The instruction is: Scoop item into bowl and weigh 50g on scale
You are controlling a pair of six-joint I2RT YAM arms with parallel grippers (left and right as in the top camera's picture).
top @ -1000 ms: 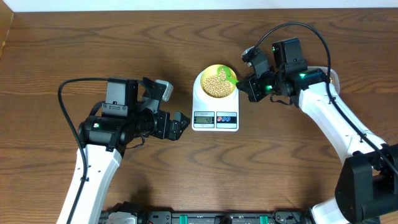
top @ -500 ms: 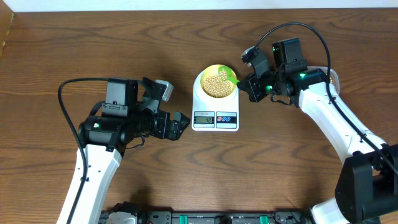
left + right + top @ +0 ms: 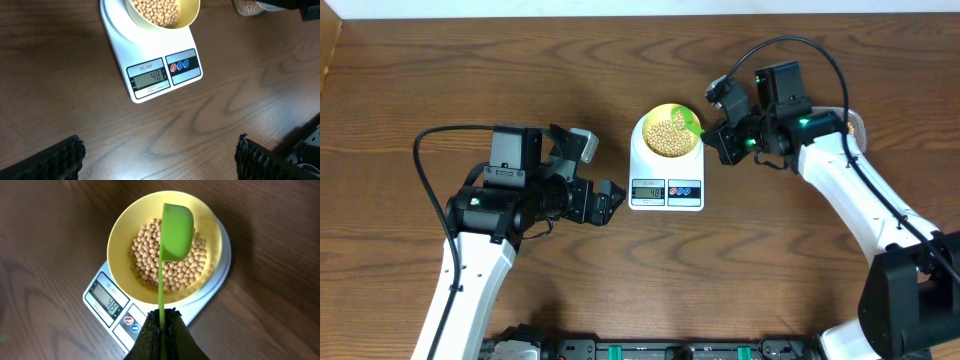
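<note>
A white scale [image 3: 666,203] stands mid-table with its display reading 48 [image 3: 157,76]. On it sits the pale yellow bowl [image 3: 650,120] holding many tan beans [image 3: 668,138]. My right gripper [image 3: 712,137] is just right of the bowl, shut on the handle of a green scoop [image 3: 177,225]. The scoop's head hovers over the beans [image 3: 150,255] inside the bowl's rim [image 3: 120,230], and no beans show on it. My left gripper [image 3: 617,203] rests left of the scale's front. It is open wide, with bare wood between its fingers [image 3: 55,162].
A clear container of beans [image 3: 247,6] shows at the top right of the left wrist view, mostly cut off. The right arm's black cable [image 3: 790,42] loops above the table. The table's far edge [image 3: 640,14] runs along the top.
The right gripper with the scoop has barely moved. The left arm, bowl and scale have not moved.
</note>
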